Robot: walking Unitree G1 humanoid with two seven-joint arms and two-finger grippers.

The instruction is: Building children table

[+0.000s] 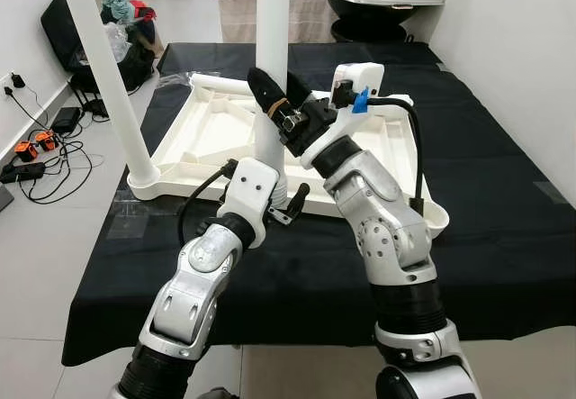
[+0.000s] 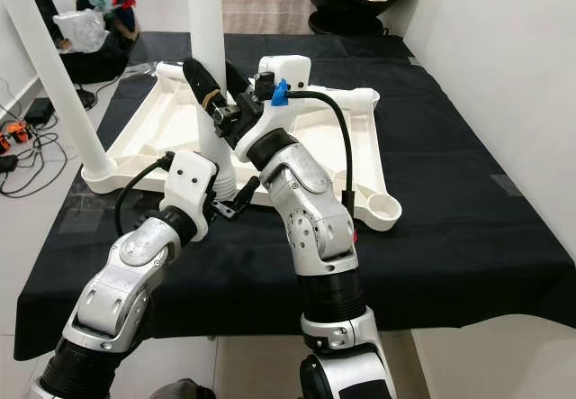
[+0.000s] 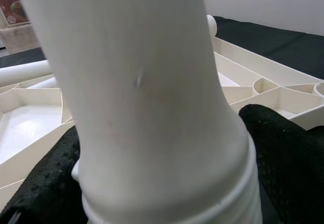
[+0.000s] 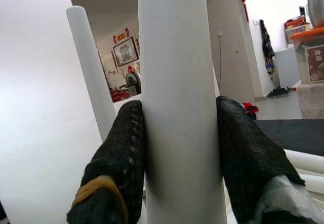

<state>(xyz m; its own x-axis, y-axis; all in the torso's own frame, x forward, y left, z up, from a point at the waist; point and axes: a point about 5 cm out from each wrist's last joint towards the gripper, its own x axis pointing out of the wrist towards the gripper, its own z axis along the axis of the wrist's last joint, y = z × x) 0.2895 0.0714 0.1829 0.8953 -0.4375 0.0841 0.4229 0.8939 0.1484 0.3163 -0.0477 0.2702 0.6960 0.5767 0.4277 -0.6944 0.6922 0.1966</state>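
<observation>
A: State which parts of the held table leg [image 1: 272,21] cannot be verified.

B: Its top is cut off by the upper picture edge in both eye views. Its lower end is partly hidden behind the left tool [image 1: 286,203] and the left wrist housing, but no socket is beneath it, so it is not seated in the inverted table top [image 1: 202,138].

A: And the second leg [image 1: 108,75]?

B: Also cut off at the upper edge.

A: Tabletop [image 1: 504,192] limits?

B: The near edge is partly hidden behind both forearms.

A: Background objects?

B: The wall pictures in the right wrist view are too small to read.
</observation>
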